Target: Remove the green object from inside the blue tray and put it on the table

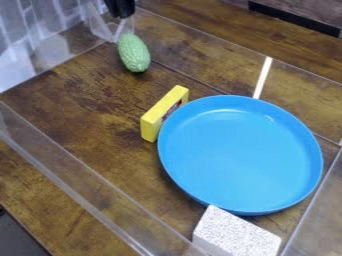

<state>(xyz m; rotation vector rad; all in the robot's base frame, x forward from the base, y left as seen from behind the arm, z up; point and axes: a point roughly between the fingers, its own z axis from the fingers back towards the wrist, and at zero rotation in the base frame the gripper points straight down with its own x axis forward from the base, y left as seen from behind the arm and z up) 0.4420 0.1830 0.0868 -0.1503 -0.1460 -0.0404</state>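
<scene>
The green object (132, 52), small, oval and bumpy, lies on the dark wooden table (80, 120) at the far left, outside the blue tray (241, 152). The tray is a large round blue plate at the right, and nothing lies in it. My gripper (120, 7) shows only as a dark tip at the top edge, just above and behind the green object and apart from it. Its jaws are cut off by the frame, so their state does not show. Nothing hangs from it.
A yellow rectangular block (163, 113) leans against the tray's left rim. A grey-white speckled sponge block (234, 232) sits at the tray's near edge. Clear plastic walls (54, 175) run along the table's sides and back.
</scene>
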